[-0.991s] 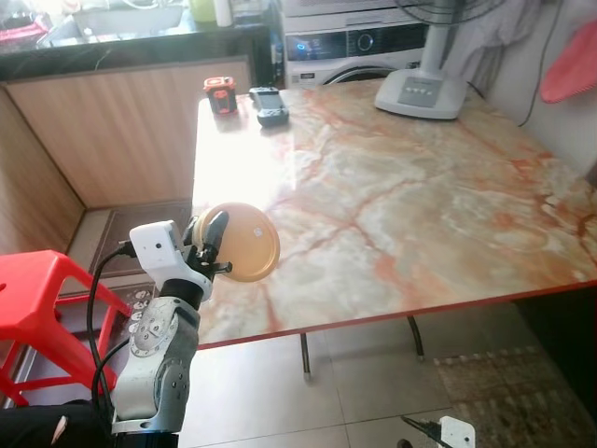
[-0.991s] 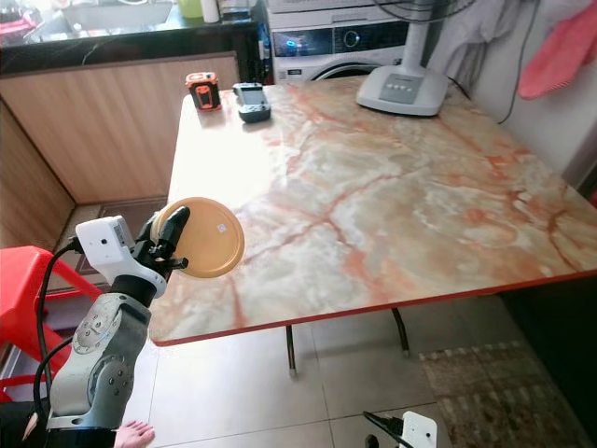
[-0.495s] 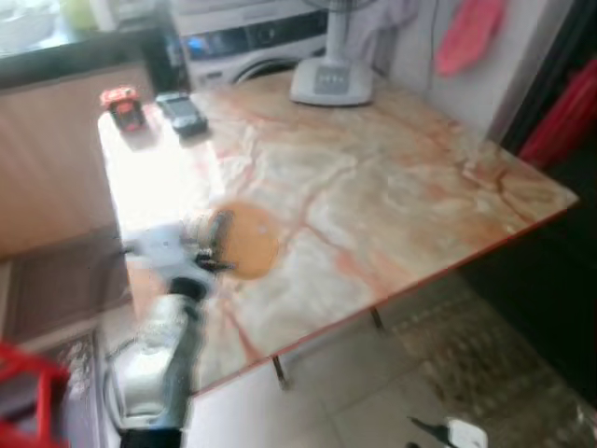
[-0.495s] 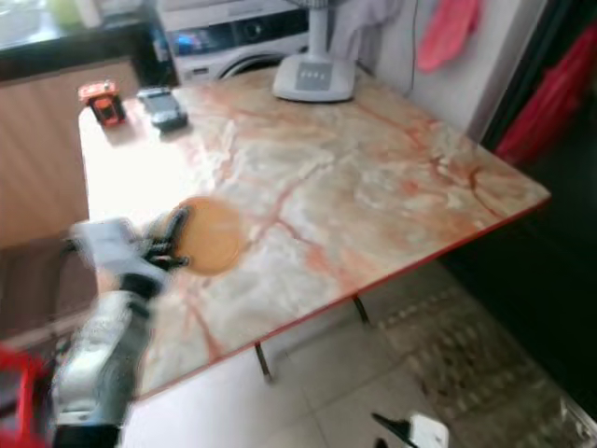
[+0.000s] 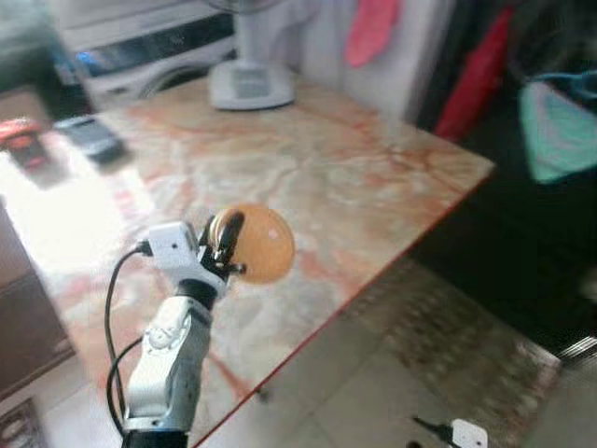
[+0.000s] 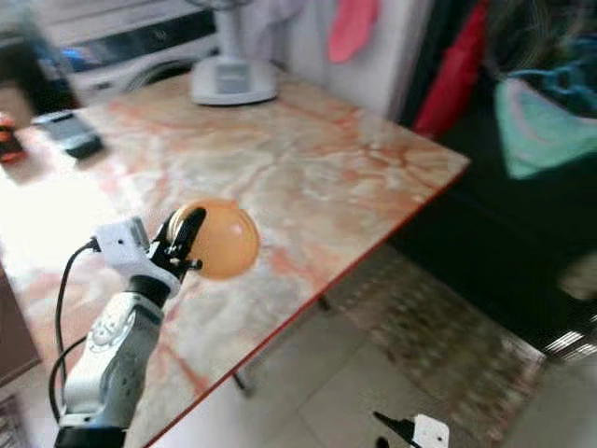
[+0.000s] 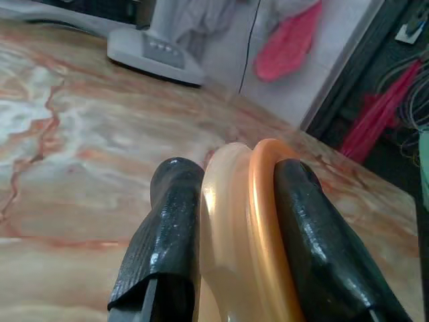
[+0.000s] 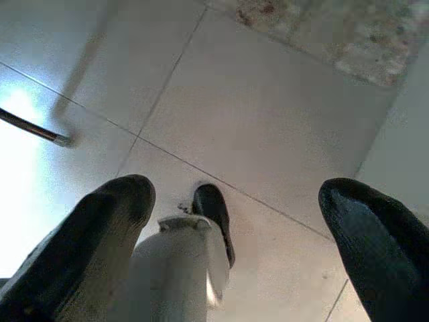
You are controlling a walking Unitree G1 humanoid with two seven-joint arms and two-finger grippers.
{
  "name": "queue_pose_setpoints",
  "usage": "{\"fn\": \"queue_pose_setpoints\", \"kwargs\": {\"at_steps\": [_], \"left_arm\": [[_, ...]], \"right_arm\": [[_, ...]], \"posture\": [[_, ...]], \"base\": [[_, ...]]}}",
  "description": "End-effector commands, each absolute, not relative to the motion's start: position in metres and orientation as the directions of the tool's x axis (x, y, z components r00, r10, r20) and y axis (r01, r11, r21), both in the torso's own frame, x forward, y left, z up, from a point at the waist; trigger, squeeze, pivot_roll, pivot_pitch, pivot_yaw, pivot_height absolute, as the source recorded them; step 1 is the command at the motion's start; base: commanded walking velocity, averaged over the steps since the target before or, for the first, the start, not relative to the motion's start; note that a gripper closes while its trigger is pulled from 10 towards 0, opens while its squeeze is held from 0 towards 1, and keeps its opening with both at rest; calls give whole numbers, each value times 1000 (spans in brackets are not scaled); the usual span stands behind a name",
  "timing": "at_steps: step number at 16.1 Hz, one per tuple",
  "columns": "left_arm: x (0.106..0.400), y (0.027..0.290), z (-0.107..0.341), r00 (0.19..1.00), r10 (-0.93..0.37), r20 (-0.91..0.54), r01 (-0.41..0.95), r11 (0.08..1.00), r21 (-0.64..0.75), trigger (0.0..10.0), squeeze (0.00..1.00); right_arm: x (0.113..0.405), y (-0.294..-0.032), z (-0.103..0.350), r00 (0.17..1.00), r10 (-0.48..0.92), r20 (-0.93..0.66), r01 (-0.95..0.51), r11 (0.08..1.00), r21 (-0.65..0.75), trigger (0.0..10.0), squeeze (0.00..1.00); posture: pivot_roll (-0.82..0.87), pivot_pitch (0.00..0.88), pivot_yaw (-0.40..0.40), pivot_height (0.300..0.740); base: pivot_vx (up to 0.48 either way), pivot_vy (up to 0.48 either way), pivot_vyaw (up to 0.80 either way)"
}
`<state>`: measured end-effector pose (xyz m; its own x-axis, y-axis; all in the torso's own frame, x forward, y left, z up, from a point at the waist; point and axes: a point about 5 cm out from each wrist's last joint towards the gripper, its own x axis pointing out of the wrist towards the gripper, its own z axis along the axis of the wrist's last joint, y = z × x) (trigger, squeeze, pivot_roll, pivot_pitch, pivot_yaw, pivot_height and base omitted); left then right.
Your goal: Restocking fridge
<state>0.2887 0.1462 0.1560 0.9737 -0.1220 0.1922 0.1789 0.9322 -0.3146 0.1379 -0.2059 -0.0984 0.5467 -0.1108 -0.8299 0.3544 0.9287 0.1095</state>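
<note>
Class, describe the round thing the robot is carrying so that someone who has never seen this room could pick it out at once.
Start at the big marble-patterned table with orange veins. Above its near edge the left tool is raised, shut on a round tub with an orange lid, held on its side. It is the only round, orange-lidded thing there; the white fan base and the small gadgets stand at the table's far side.

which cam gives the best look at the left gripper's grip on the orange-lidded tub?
Left wrist view: both black fingers clamp the orange-lidded tub, one on its lid and one on its pale base, close up and sharp. The left and right eye views show the left gripper holding the tub on its side over the marble table, but small and blurred. The right wrist view faces the floor.
</note>
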Motion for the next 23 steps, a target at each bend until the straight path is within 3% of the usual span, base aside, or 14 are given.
{"fn": "queue_pose_setpoints", "kwargs": {"at_steps": [1,23], "left_arm": [[287,148,158,971,-122,203,181,936,-302,10000,0],[284,132,150,954,-250,165,284,929,-237,10000,0]], "right_arm": [[135,-200,-100,537,-98,-838,361,924,123,10000,0],[134,-200,-101,533,-110,-839,380,917,121,10000,0]], "posture": [[142,26,48,740],[142,43,52,740]], "base": [[0,0,-744],[0,0,-741]]}}
